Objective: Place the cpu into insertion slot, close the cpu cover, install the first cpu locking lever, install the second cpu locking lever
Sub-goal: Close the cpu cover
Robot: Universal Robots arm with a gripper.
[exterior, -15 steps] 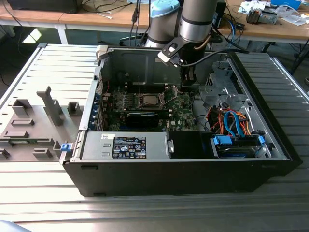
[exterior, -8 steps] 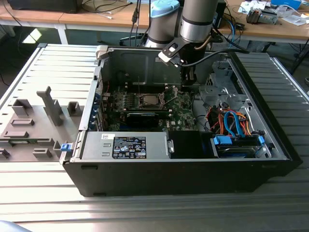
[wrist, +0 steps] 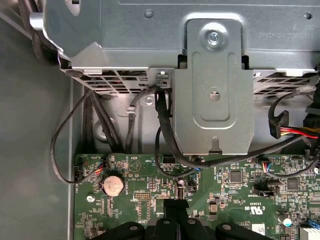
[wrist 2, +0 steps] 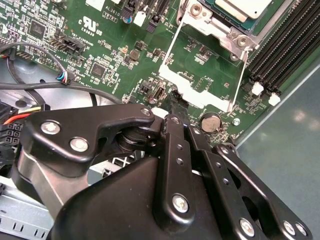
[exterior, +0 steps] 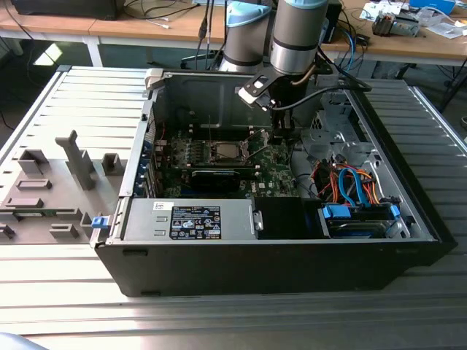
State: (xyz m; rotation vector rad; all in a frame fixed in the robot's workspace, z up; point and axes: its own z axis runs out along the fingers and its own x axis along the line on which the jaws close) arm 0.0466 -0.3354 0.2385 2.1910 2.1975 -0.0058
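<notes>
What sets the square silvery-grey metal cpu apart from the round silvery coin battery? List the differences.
Shape: the cpu is square, the battery round. Size: the cpu is clearly the larger. Seat: the cpu lies inside a metal frame, the battery in a small dark holder near the board's edge. Both are flat, metal-topped and lie level on the green board.

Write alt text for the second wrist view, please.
The black gripper points at the open cpu cover, its tip close to the cover's free edge, above a green motherboard. Past the cover, the cpu sits in the slot, beside long memory slots.
</notes>
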